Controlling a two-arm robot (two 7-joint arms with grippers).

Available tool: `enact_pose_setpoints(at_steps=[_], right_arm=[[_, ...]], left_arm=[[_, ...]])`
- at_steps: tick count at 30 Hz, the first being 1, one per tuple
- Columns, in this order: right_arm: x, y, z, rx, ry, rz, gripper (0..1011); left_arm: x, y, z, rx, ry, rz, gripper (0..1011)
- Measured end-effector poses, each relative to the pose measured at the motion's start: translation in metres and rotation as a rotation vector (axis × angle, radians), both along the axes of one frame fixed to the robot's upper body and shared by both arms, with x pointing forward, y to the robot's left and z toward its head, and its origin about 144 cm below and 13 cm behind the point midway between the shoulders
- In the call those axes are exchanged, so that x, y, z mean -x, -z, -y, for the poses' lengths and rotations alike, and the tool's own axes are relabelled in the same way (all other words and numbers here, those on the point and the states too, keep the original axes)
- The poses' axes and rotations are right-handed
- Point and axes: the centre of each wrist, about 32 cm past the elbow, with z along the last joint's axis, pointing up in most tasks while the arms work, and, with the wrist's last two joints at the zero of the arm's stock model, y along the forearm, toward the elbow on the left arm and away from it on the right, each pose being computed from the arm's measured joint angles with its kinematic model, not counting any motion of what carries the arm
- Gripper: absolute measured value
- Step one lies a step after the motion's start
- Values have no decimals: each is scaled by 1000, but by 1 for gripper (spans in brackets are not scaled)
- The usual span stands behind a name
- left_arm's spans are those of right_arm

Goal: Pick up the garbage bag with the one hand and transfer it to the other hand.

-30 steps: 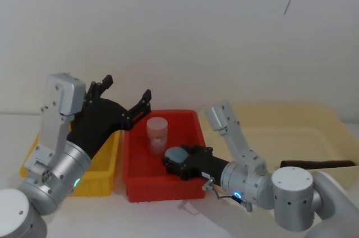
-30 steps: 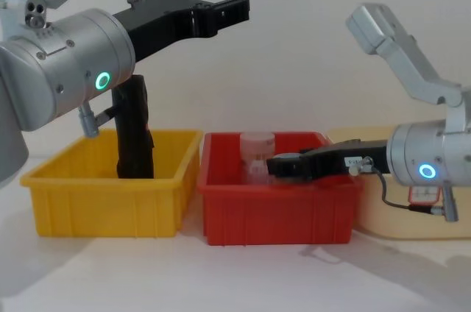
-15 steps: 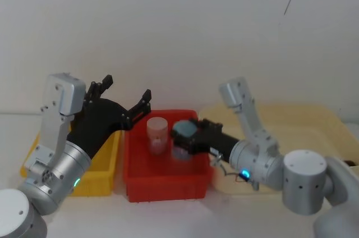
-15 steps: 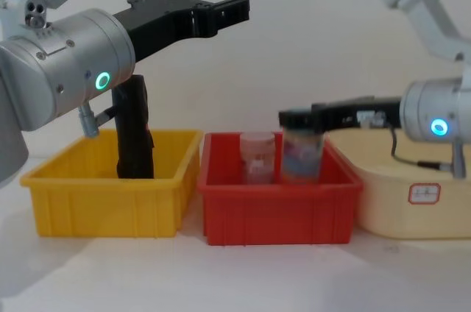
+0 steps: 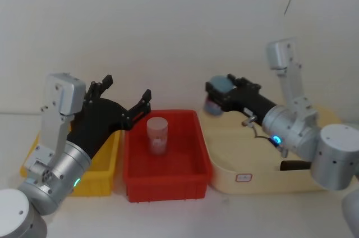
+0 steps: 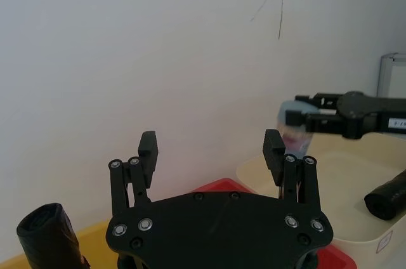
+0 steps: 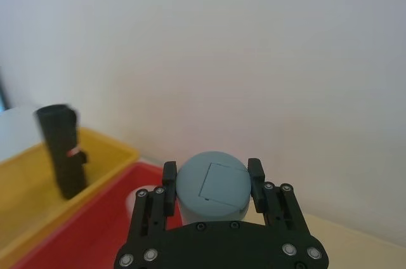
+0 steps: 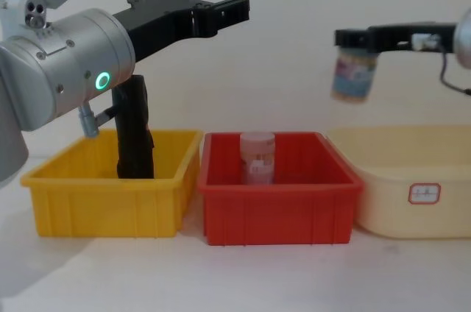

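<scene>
Chest view: the left gripper [image 8: 221, 10], on the arm with the green ring, hangs in the air above the yellow bin [image 8: 103, 194] with its fingers [image 8: 237, 1] spread apart and grasping nothing; the garbage bag [image 8: 135, 132] stands upright inside that yellow bin, toward its back, below and behind the arm, apart from the fingers; in the right wrist view the bag [image 7: 61, 151] shows its narrow red-and-white label band and leans slightly in the bin [image 7: 38, 199]; the left wrist view shows the top of the roll [image 6: 47, 234] beside the base of the left gripper [image 6: 212, 151]. The right gripper [image 8: 352, 37] is raised over the near edge of the cream tub [image 8: 412, 179], its fingers clenched on a small jar [image 8: 352, 74] with a grey lid; the jar hangs clear of the bins; the right wrist view shows the grey lid [image 7: 211, 186] pinched between the two fingers [image 7: 169, 188]. A second jar [image 8: 257, 157] with a pale lid stands upright in the red bin [image 8: 280, 205], which sits between the yellow bin and the cream tub on the white desk [image 8: 235, 275]. In the head view a dark roll [image 5: 294, 165] lies inside the cream tub [image 5: 235, 162], partly hidden by the right arm.
</scene>
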Motion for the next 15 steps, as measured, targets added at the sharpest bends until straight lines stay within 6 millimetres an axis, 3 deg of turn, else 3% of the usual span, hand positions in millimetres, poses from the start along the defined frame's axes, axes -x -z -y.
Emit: enact_pose_setpoints(at_steps=[7,15], right_arm=[[0,-2,23,0,76,4,656],[4,14,40,38,127,-57,658]], left_arm=[[0,0,0,0,0,0,1001],[0,0,0,0,0,0,1001]])
